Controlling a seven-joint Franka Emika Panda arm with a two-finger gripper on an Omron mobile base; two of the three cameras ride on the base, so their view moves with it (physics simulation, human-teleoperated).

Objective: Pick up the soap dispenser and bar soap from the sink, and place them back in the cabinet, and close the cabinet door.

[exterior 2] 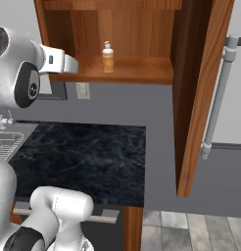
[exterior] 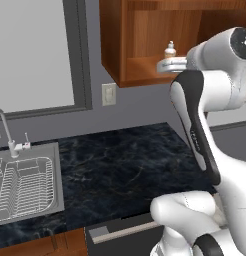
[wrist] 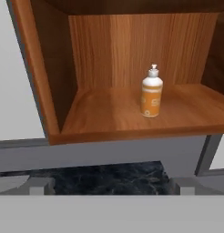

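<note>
Hovering in front of the reddish-brown wooden wall cabinet point(wrist: 50, 113), my two-finger claw point(wrist: 107, 189) stands spread as wide as it goes, with nothing between the finger tips.

Item: small orange soap dispenser with white pump top point(wrist: 151, 93). It stands upright on the cabinet's floor board, toward the middle, set back from the front edge and well short of the back panel, long axis vertical. From my claw it lies straight ahead and a little higher, apart from me, not touched. I judge this item as already put away.

Item: bar soap. Not found in the cabinet; only the dispenser is on the board. I judge it is still to be fetched, so the coming move turns away from the cabinet, down and toward the left end of the counter.

Item: grey stainless steel sink basin point(exterior: 57, 175), set at the left end of the dark marbled counter point(exterior: 125, 170). It holds a wire dish rack point(exterior: 22, 187), with a curved silver faucet point(exterior: 2, 125) at the back rim. I cannot tell whether the soap lies in it.

Item: flat reddish-brown cabinet door with long silver bar handle point(exterior 2: 201, 98). It stands swung open at the cabinet's right side, not yet closed.
</note>
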